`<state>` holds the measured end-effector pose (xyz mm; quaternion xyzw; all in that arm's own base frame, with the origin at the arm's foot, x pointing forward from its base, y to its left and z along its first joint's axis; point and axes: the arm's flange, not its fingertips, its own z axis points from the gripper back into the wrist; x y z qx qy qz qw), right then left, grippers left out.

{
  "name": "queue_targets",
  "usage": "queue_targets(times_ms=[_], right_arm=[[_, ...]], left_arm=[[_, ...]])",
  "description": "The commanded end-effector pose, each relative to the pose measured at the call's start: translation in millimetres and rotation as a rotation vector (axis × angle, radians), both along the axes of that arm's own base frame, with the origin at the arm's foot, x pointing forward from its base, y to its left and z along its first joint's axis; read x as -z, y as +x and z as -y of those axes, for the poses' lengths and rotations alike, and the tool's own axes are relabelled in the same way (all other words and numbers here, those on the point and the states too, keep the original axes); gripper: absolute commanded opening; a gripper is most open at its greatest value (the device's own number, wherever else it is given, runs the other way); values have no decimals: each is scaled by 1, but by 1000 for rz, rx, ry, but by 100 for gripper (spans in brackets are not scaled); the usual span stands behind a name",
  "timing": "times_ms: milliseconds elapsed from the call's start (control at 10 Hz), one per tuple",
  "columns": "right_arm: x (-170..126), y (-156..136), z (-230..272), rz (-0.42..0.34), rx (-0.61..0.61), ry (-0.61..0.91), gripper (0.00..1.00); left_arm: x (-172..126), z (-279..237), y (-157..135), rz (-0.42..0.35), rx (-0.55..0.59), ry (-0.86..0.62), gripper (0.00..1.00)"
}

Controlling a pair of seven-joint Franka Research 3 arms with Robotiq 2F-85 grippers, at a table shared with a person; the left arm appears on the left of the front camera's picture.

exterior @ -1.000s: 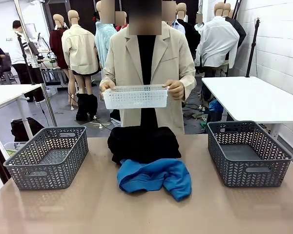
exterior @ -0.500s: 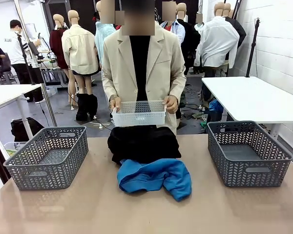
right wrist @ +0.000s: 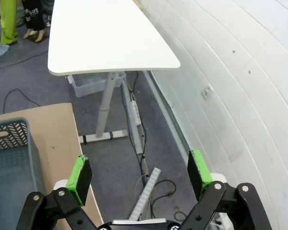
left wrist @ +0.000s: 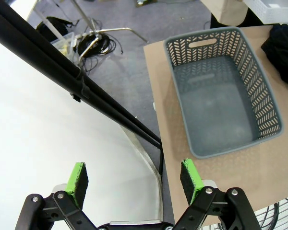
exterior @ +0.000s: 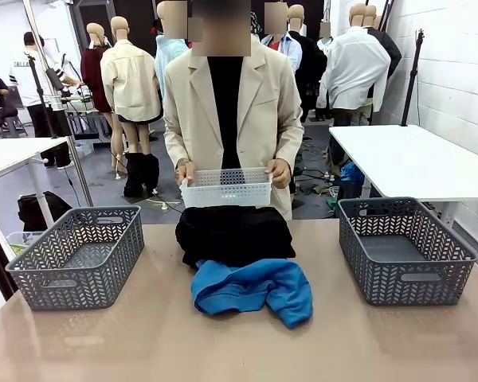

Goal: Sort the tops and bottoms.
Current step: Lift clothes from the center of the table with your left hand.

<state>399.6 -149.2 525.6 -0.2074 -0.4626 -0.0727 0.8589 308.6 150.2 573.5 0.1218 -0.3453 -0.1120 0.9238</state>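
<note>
**On the tabletop centre – clothes heaped, both robot hands open**

Mid brown tabletop [exterior: 143, 342]: a bright cobalt-blue knit top [exterior: 252, 290] lies crumpled, touching the near edge of a heap of dark soft bottoms [exterior: 233, 235]. A grey lattice plastic basket [exterior: 64, 290] sits at the left and a second grey lattice basket [exterior: 406, 290] at the right, well apart from the clothes. Person in beige jacket [exterior: 263, 103] holds a small white perforated basket [exterior: 227, 189] above the heap. Left hand [left wrist: 133, 178] and right hand [right wrist: 140, 175] – pads spread wide, gripping nothing.

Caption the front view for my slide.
A person holds a white basket behind dark bottoms and a blue top piled mid-table, between the left grey basket and the right grey basket.
</note>
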Motion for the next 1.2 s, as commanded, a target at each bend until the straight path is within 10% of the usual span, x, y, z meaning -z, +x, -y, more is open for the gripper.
queue_targets(times_ms=[0, 1100], right_arm=[[1, -1, 2, -6, -4, -4, 100], [1, -1, 2, -6, -4, -4, 100]], left_arm=[[-1, -1, 1, 13, 2, 1, 100], [-1, -1, 1, 13, 2, 1, 100]])
